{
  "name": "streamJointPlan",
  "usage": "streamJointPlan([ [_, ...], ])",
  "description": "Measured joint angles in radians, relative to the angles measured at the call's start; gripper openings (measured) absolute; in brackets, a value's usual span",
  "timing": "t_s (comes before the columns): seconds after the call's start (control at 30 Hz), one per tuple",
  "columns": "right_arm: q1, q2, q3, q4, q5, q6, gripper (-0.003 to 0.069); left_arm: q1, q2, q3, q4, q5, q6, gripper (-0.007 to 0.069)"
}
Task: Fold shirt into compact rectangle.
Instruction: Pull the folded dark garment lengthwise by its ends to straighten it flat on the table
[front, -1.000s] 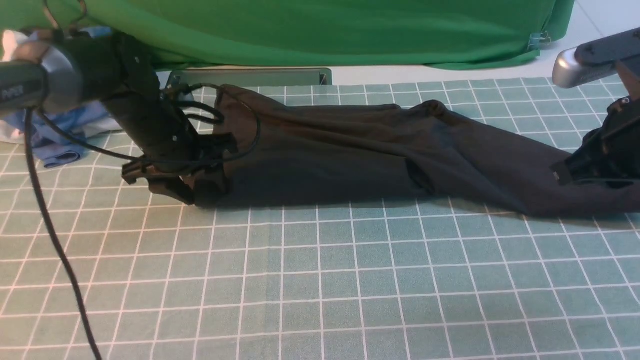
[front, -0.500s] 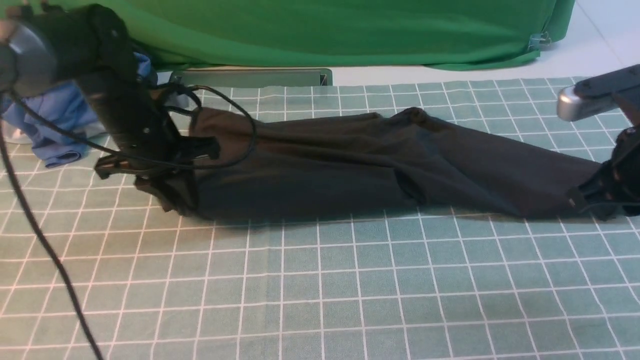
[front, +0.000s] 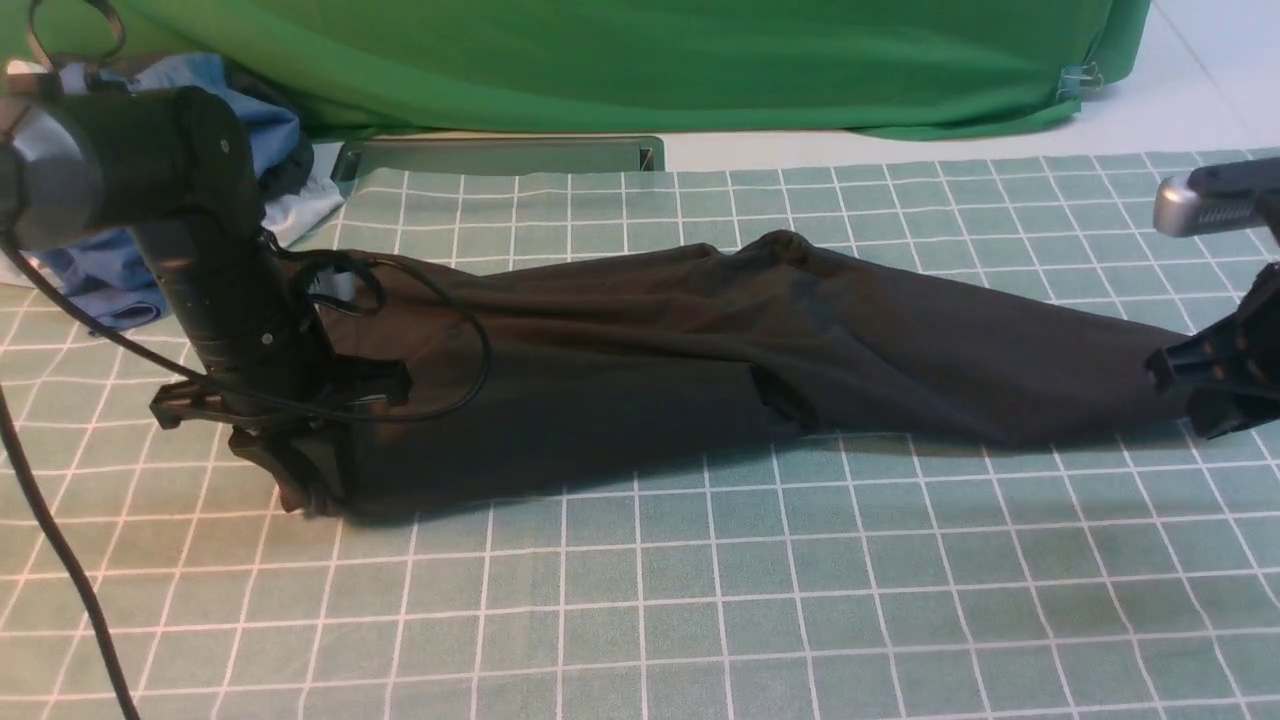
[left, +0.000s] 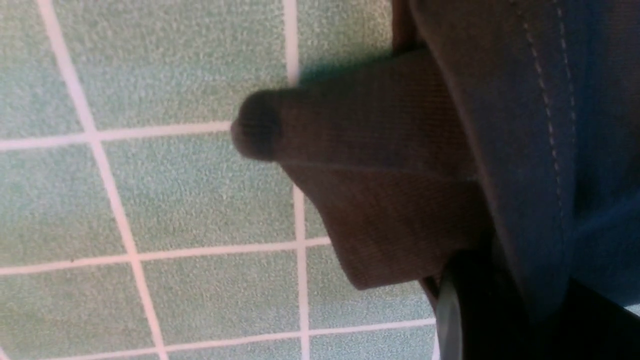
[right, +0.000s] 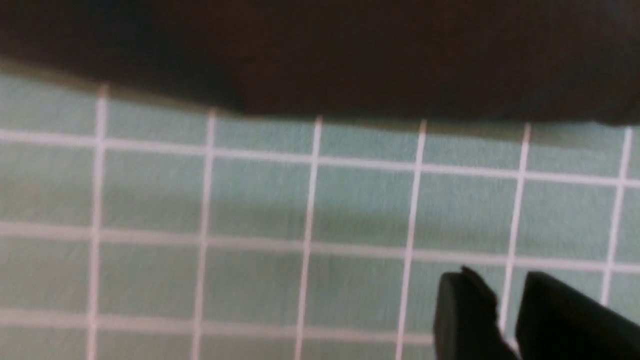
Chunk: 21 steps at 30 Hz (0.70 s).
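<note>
The black shirt (front: 700, 350) lies as a long, bunched strip across the green grid mat (front: 640, 600). At its left end my left gripper (front: 300, 470) points down and is shut on the shirt. The left wrist view shows a folded corner of the shirt (left: 380, 180) sticking out over the mat beside one finger (left: 450, 320). My right gripper (front: 1215, 385) is at the shirt's right end. In the right wrist view the right gripper (right: 505, 287) is open with only mat between its fingers, and the shirt (right: 320, 50) lies apart from them.
Blue and white garments (front: 250, 130) are heaped at the back left behind the left arm. A big green cloth (front: 640, 60) hangs along the back, with a grey metal bar (front: 500, 155) under it. A black cable (front: 60, 560) trails down the left side.
The shirt has been dragged toward the near edge and to the left. The left arm moved left and nearer with it. The right gripper has opened and let the shirt's end go.
</note>
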Motion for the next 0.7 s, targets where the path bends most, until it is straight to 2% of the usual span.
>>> streamJointPlan([
  [0.17, -0.100, 0.125, -0.049, 0.001, -0.036, 0.029, 0.0381, 0.000, 0.000, 0.000, 0.012, -0.008, -0.001, 0.0071],
  [0.27, -0.162, 0.181, -0.095, 0.023, -0.063, 0.029, 0.0424, 0.000, 0.000, 0.000, 0.012, -0.022, -0.002, 0.0071],
  [0.4, -0.209, 0.249, -0.151, 0.081, -0.097, -0.017, 0.0438, 0.000, 0.000, 0.000, 0.015, -0.038, -0.003, 0.0071],
  [0.7, -0.212, 0.346, -0.223, 0.127, -0.146, -0.050, 0.0434, 0.000, 0.000, 0.000, 0.016, -0.055, -0.006, 0.0071],
])
